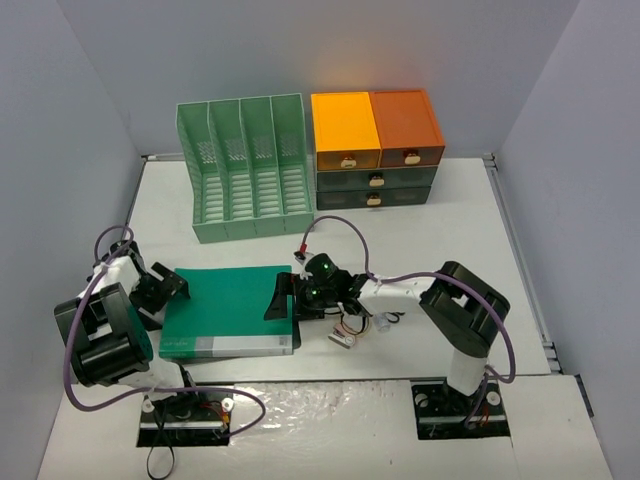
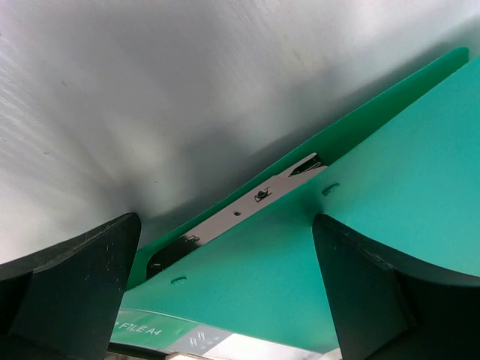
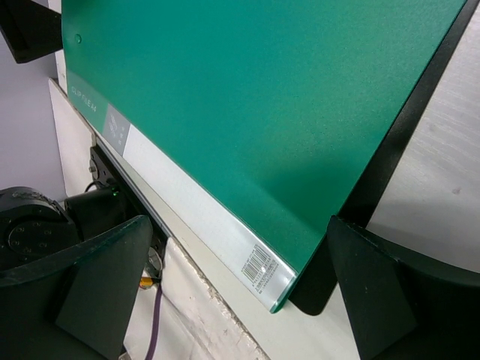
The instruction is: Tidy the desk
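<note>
Toward the near left of the desk (image 1: 450, 230) a green folder (image 1: 225, 305) lies flat and closed, with a long white label (image 3: 187, 199) running along the edge nearest the arm bases. On the folder's left side the left gripper (image 1: 170, 285) sits low at the cover's edge, its jaws spread wide and holding nothing. Its wrist view shows the two dark fingers (image 2: 75, 289) standing well apart, with the green cover between them and a metal clip (image 2: 247, 202) showing between the folder's two covers. At the folder's right side the right gripper (image 1: 283, 298) is likewise wide open and grips nothing. Its fingers straddle the near right corner, where a barcode (image 3: 257, 262) is printed on the label. Whether either gripper touches the folder cannot be told. Along the desk's far edge a mint-green rack (image 1: 245, 170) with four slots stands upright on the left. Just beside it on the right stands a drawer unit (image 1: 375, 150), with two orange drawers above two dark grey ones, all shut. A small pale object (image 1: 345, 337) lies on the desk just right of the folder, under the right arm, too small to identify.
</note>
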